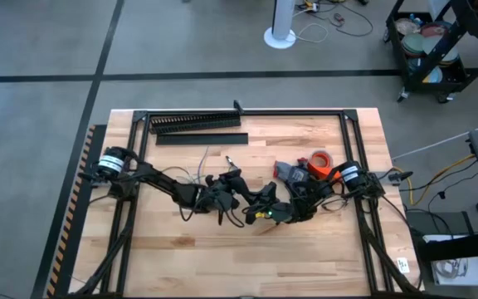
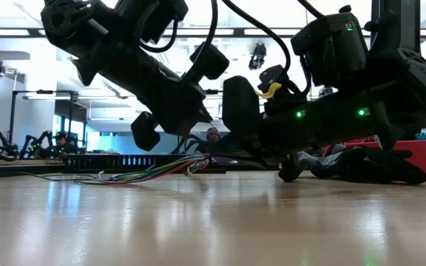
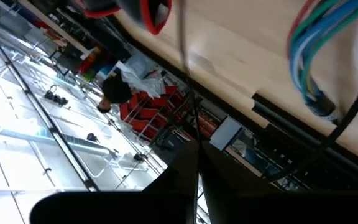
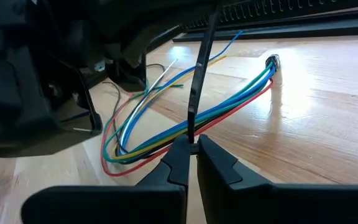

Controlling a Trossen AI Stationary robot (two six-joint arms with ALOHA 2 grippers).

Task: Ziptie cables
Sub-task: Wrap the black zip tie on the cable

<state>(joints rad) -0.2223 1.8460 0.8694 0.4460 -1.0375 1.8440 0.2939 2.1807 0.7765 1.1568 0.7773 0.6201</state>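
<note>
Near the middle of the table (image 1: 181, 266), my right gripper (image 4: 192, 163) pinched a ziptie (image 4: 201, 74) upright over the cables (image 4: 185, 118); I couldn't tell the left gripper's (image 1: 222, 199) state. That thin strip could twist and miss the bundle.

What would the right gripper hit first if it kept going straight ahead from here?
Probably the cables: the right gripper, shut on a ziptie, points straight at the loop lying just ahead on the table. Beyond that sits the black duct. Depth is uncertain.
</note>
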